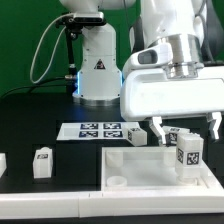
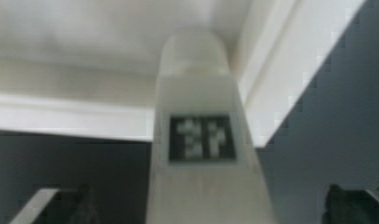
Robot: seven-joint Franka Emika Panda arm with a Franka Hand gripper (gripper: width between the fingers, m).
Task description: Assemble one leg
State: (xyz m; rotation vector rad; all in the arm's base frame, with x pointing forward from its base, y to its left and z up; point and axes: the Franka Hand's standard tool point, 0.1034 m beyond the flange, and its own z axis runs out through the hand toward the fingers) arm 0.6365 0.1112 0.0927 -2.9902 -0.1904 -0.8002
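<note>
A white leg (image 1: 186, 155) with code tags stands upright on the near right corner of the flat white panel (image 1: 140, 166). My gripper (image 1: 185, 128) hangs just above it, open, with one finger on each side of the leg's top. In the wrist view the leg (image 2: 204, 140) runs up the middle, its tag facing the camera. The dark fingertips (image 2: 53, 205) stand apart from both of its sides with gaps showing. The panel's rim (image 2: 257, 70) lies beyond it. The leg's peg end is hidden.
The marker board (image 1: 100, 131) lies behind the panel, in front of the robot base (image 1: 97, 70). Another loose leg (image 1: 42, 162) lies on the black table at the exterior view's left, and a further white part (image 1: 2, 164) shows at the left edge.
</note>
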